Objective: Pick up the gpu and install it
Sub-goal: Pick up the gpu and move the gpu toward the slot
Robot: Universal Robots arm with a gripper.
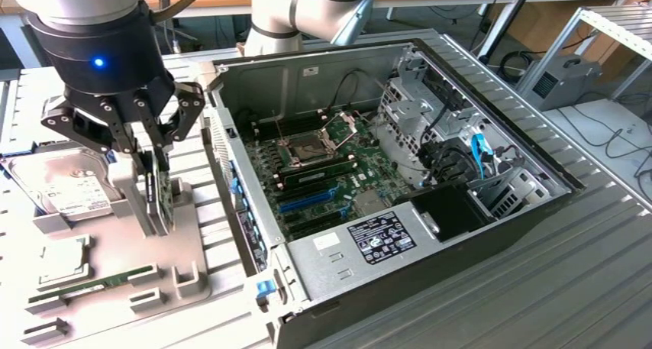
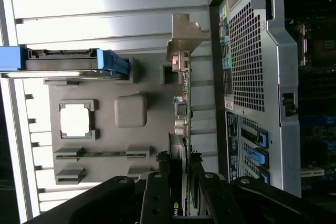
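Ribbed metal worktop [image 1: 570,288] carries everything. Biggest item: open PC case [image 1: 408,303], lying on its side w/ the green motherboard [image 1: 346,173] facing up; it takes up the middle and the exterior view's right. In the wrist view its perforated back panel [image 2: 252,66] runs just beside the parts holder.

Robot arm [image 1: 97,36] comes down at the exterior view's upper left, over a grey parts holder [image 1: 188,257] that sits beside the case on the exterior view's left.

On that holder, approx. by size:
- hard drive [image 1: 61,185], silver w/ white label, at the far-left edge in the exterior view.
- gpu [image 1: 158,204], standing on edge in its slot in the holder, not in the case. Wrist view sees it edge-on [image 2: 181,108], w/ the silver bracket [image 2: 186,35] at the far end.
- claw [image 1: 153,169], fingers down either side of the gpu, about half closed and pinching the card betw. them [image 2: 178,163].
- processor chip [image 1: 61,261], flat in a square recess.
- RAM stick [image 1: 91,282], narrow, green, near the holder's front edge.
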